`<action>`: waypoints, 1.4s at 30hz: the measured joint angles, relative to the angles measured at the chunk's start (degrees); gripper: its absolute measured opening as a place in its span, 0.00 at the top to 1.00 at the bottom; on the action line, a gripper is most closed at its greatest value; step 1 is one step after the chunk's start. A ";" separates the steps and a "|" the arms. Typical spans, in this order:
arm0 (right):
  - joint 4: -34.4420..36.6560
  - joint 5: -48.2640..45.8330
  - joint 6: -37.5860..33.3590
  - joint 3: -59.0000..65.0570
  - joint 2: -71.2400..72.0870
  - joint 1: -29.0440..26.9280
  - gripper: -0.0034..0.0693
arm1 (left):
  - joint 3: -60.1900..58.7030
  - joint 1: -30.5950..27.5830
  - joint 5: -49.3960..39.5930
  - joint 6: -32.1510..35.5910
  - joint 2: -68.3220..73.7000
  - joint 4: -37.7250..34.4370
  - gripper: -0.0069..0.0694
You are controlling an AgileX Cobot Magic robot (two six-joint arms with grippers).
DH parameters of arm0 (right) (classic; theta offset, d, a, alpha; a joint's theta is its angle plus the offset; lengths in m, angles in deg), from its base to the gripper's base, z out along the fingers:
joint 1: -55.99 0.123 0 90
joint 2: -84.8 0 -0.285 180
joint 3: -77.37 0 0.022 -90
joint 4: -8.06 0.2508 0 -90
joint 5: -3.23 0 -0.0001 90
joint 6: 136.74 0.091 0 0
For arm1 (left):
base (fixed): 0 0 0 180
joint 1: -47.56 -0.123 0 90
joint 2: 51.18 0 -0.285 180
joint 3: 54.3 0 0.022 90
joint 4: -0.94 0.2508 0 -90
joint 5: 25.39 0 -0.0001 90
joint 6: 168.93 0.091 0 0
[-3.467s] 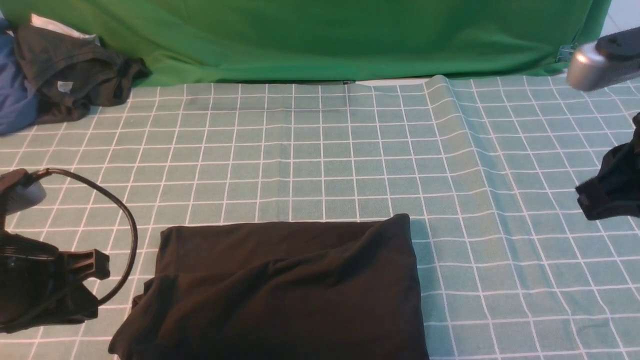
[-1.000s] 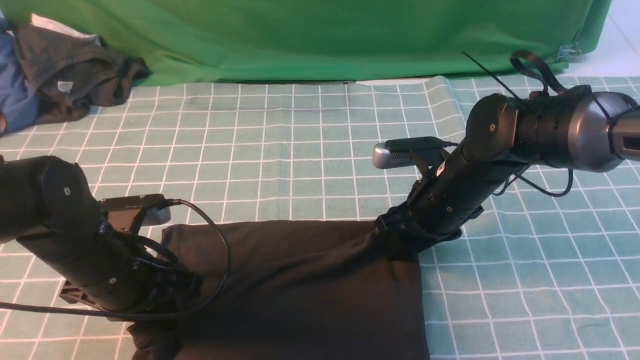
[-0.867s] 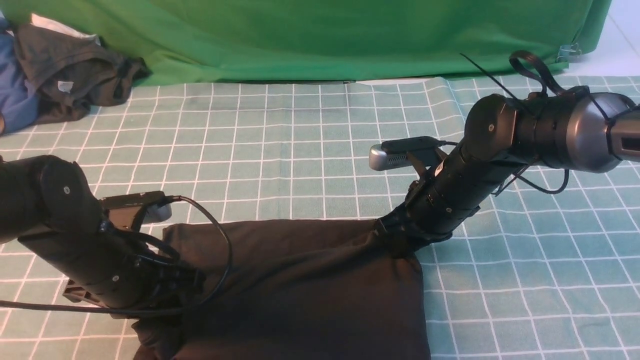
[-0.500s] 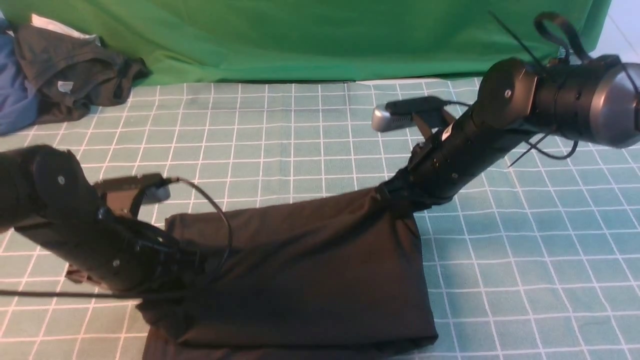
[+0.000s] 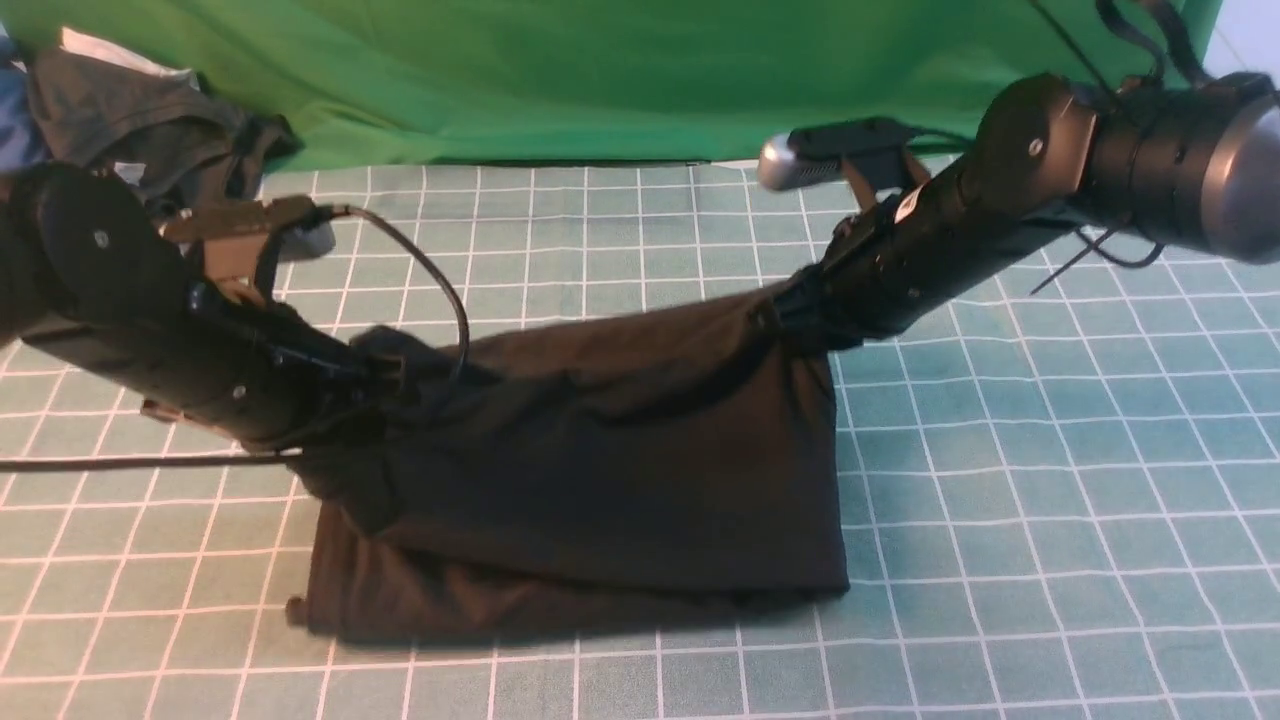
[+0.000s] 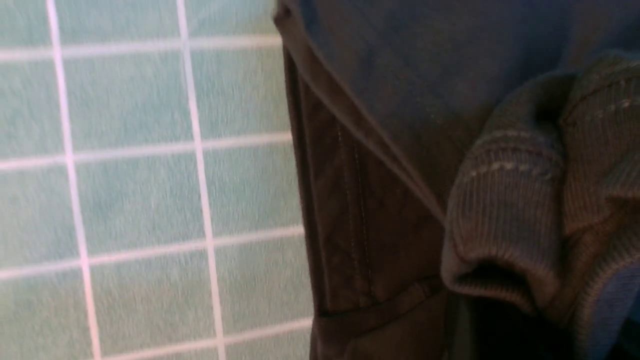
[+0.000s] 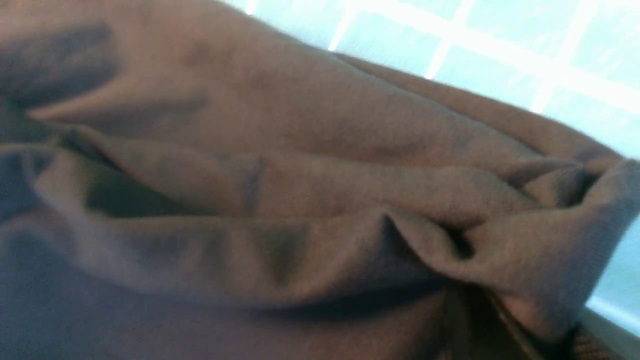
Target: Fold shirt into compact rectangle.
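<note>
green-checked bench (image 5: 1000,480), black shirt (image 5: 600,450) near centre, far edge lifted off it. left fingers (image 5: 375,385) clenched on far-left corner, right fingers (image 5: 790,315) clenched on far-right corner. dark grey garment (image 5: 150,110) far left.

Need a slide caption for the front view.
Both grippers, left and right, lift the black shirt's far edge off the checked cloth.

No legible text, label, brand, number or sign anywhere across the three current views.
</note>
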 joint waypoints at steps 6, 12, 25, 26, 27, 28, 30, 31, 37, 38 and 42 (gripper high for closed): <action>0.16 0.28 -0.61 -0.19 -1.19 -2.21 0.87 | 1.66 0.00 1.45 0.00 3.67 -0.11 0.87; 0.21 1.17 -1.83 -0.24 -2.59 -2.21 0.87 | 1.66 0.00 4.98 -0.25 7.68 0.42 0.87; -4.23 2.48 -1.88 -0.84 -1.37 -2.35 0.45 | 2.38 0.00 6.66 -0.56 7.95 3.07 0.59; -5.58 1.43 -1.88 -1.24 -0.68 -2.42 0.43 | 2.94 0.00 6.32 -0.64 8.07 3.75 0.54; -7.68 -0.22 -1.61 -1.91 0.52 -2.49 0.43 | 4.11 0.00 5.64 -0.83 8.07 4.64 0.47; -9.75 -2.12 -0.76 -2.60 1.67 -2.54 0.44 | 5.09 0.00 4.70 -1.46 8.07 5.25 0.43; -14.52 -5.32 1.74 -4.19 4.43 -2.59 0.47 | 7.33 0.00 2.61 -2.22 8.00 6.30 0.37; -19.06 -7.66 3.85 -5.47 7.32 -2.65 0.54 | 8.81 0.00 1.07 -2.65 7.78 6.91 0.34; -30.16 -14.56 8.71 -7.50 22.98 -3.93 0.83 | 15.39 0.00 -6.68 -2.79 2.34 7.18 0.50; -30.29 -14.84 8.78 -7.50 23.58 -4.01 0.84 | 15.46 0.00 -6.83 -2.68 1.71 7.18 0.51; -31.20 -17.09 8.98 -7.51 36.59 -5.69 0.91 | 15.61 0.00 -7.22 -1.96 -5.40 7.35 0.81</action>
